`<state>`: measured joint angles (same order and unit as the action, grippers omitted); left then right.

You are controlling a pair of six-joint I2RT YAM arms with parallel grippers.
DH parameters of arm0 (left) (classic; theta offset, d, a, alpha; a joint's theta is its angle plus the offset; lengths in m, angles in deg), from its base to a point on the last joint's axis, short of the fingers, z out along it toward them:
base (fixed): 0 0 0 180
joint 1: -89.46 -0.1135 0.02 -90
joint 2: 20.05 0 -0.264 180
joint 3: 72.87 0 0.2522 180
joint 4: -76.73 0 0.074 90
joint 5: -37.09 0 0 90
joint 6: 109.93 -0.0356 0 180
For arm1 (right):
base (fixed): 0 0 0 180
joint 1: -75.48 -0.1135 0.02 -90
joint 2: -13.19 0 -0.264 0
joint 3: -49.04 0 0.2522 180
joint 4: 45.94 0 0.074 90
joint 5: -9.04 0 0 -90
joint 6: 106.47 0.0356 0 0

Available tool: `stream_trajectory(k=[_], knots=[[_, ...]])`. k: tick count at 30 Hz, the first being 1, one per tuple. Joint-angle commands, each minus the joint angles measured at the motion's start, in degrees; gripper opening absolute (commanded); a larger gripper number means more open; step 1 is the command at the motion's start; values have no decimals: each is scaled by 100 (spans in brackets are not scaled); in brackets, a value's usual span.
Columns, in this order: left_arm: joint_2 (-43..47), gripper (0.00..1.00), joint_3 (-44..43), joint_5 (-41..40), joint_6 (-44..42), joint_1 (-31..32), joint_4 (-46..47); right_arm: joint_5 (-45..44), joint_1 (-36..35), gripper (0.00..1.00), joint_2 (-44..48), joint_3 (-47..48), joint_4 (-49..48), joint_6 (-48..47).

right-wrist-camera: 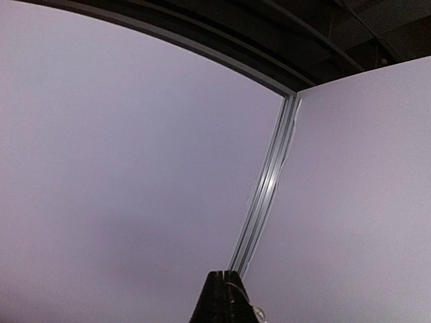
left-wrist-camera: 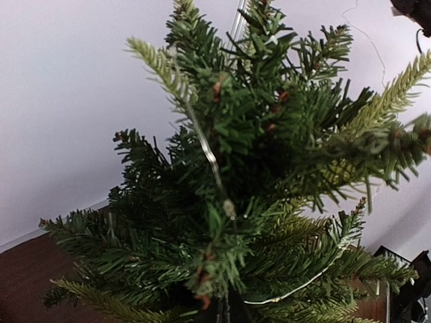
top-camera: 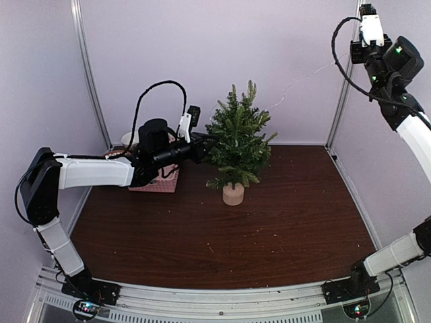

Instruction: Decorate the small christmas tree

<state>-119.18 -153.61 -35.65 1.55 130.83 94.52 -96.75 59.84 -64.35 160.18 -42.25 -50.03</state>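
**Tree mid-dressing, both grippers closed, wire strung up to the right**

The small christmas tree (top-camera: 237, 145), a bushy dark green artificial fir on a pale round wooden stump, stands upright on the dark brown wooden table (top-camera: 283, 229), towards 12 o'clock from its centre. The left gripper (top-camera: 206, 142) is closed and sits in the foliage at the tree's 9 o'clock. A thin silvery wire (left-wrist-camera: 205, 149) threads down through the branches.

The right gripper (right-wrist-camera: 219, 297) is raised high at 2 o'clock, jaws closed, apparently pinching that wire's far end.

The tree is probably light and easy to tip. Its needles are springy and give no firm hold, so the stump or central stem is the place to steady it. The wire looks limp and likely to snag.

Needles hide whether the left fingers hold the wire. A pink woven basket (top-camera: 161, 183) lies mostly hidden under the left arm, its contents unseen.
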Motion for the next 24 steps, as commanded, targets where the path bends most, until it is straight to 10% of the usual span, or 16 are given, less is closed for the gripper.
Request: stream_trajectory(k=[1, 15, 24], knots=[[-134, 0, -88, -138, -100, 21, 11, 155, 41, 0, 366, 164, -53, 279], [-62, 0, -33, -329, -82, -45, -79, -665, 192, 0, 490, -340, -611, -484], [-119, 0, -67, -327, -22, -71, -93, 246, 202, 0, 1192, -587, -437, 580]])
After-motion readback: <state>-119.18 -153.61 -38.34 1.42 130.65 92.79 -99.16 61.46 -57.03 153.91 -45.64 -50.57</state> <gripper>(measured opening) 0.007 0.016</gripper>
